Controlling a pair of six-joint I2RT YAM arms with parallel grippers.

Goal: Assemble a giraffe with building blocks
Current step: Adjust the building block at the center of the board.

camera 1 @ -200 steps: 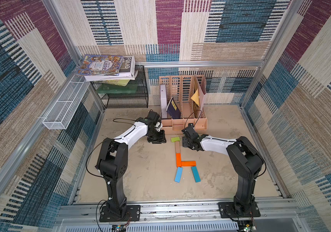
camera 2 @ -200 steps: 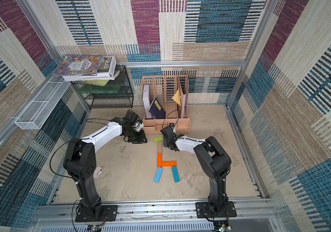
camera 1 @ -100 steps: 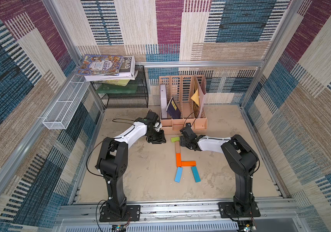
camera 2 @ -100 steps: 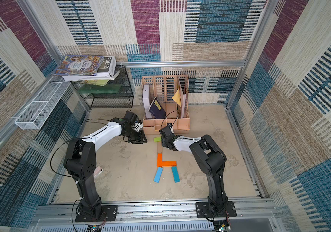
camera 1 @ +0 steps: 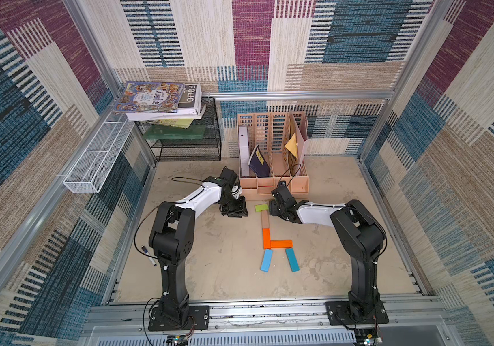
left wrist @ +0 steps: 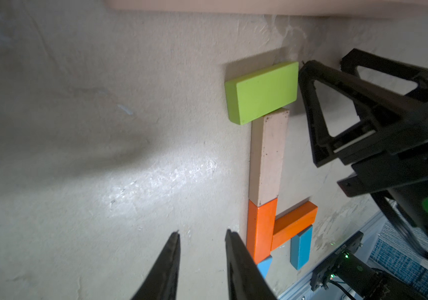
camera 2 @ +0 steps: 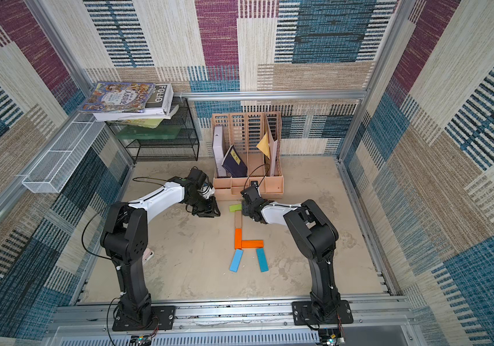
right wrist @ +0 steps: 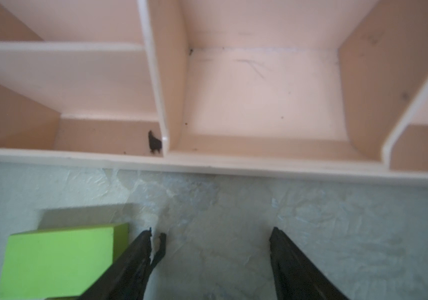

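the giraffe (camera 1: 272, 236) lies flat mid-table, head (camera 1: 261, 207) tilted on the far end of the neck (left wrist: 268, 155). right gripper (right wrist: 209, 236), jaws spread and empty, should nudge the head gently leftward. left gripper (left wrist: 202, 235), jaws nearly together and empty, should keep clear.

Flat six-block giraffe figure (camera 1: 271, 236), lying on the beige table, all blocks face down and flat.
- Short lime-green rectangular block (left wrist: 262, 92): head, set crosswise and slightly tilted, touching the neck's far end.
- Tan wooden block (left wrist: 267, 158): neck, end to end with the body.
- Two orange blocks (camera 1: 272, 241): L-shaped body.
- Two blue blocks (camera 2: 248, 260): legs, splayed apart below the body.
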